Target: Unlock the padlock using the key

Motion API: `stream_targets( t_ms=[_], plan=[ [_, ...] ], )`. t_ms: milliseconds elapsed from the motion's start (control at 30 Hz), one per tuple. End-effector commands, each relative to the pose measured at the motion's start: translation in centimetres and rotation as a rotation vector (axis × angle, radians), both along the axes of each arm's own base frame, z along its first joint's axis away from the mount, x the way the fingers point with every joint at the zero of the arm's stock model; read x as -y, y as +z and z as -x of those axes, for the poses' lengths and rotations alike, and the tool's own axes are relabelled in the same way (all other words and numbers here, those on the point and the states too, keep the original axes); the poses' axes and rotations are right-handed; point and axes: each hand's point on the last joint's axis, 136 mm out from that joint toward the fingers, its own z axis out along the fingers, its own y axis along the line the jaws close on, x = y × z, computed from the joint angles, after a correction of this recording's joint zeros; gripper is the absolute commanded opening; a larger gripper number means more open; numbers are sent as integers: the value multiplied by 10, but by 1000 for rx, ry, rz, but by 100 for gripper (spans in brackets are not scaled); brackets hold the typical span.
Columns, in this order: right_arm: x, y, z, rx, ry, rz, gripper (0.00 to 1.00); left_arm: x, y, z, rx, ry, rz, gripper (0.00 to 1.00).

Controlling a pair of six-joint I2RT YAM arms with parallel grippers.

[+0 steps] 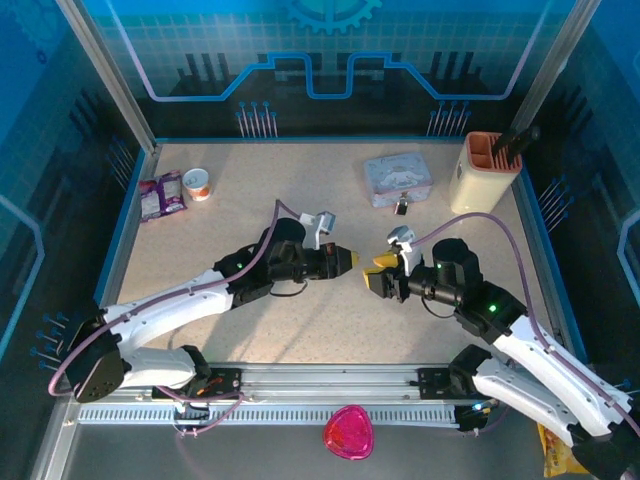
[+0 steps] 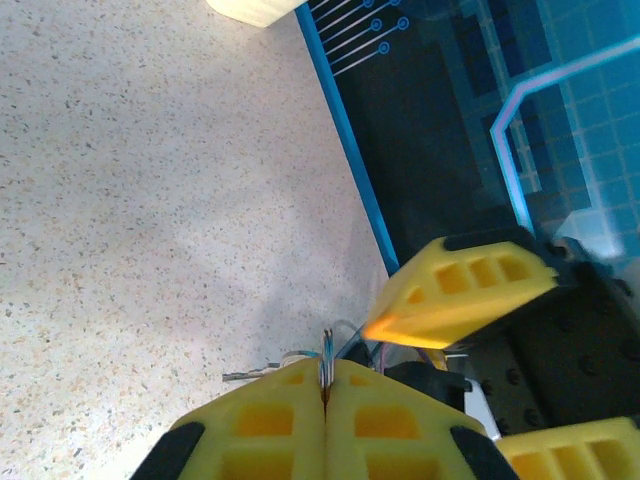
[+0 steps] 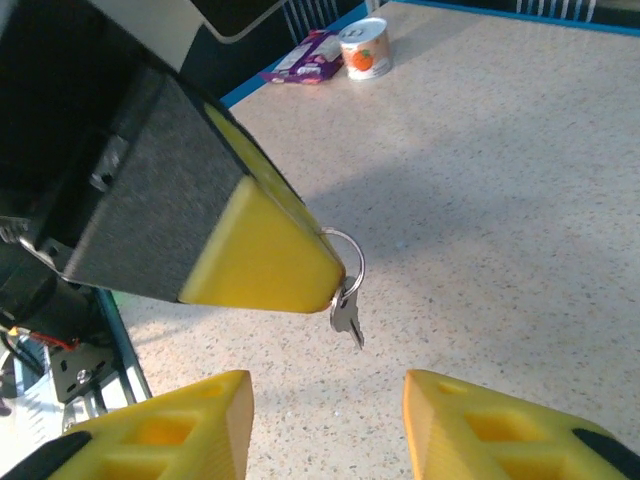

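At table centre: left gripper [image 1: 352, 259] clamping one key [image 3: 347, 318] | right gripper [image 1: 378, 273] parted | one padlock [image 1: 401, 207]

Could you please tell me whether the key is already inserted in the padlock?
No, the key hangs from the shut left claw above the table, well away from the padlock.

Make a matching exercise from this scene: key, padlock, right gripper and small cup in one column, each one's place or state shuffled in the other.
1 key
2 padlock
3 right gripper
4 small cup

a fingers apart, nothing between them
b beside the purple packets
c dangling below the left gripper, whose fingers are shut
d at the near side of the pale tin

Pairs: 1c, 2d, 3a, 4b
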Motion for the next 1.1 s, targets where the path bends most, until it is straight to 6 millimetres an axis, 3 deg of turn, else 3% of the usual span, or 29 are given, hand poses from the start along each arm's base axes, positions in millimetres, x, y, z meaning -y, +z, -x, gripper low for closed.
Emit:
stream_targets(
  t_ms=[0,367,900,1067],
  plan=[
    [-10,0,4,24,76,-19,42,-1,14,11,18,-46,-3,0],
    [-16,-4,1,36,104,-16,36,2,15,17,-4,-76,17,0],
    [-13,-8,-11,52,48,30,13,-1,16,19,-23,-60,11,0],
    [-14,-5,-11,56,49,27,10,1,13,18,-40,-59,12,0]
  ],
)
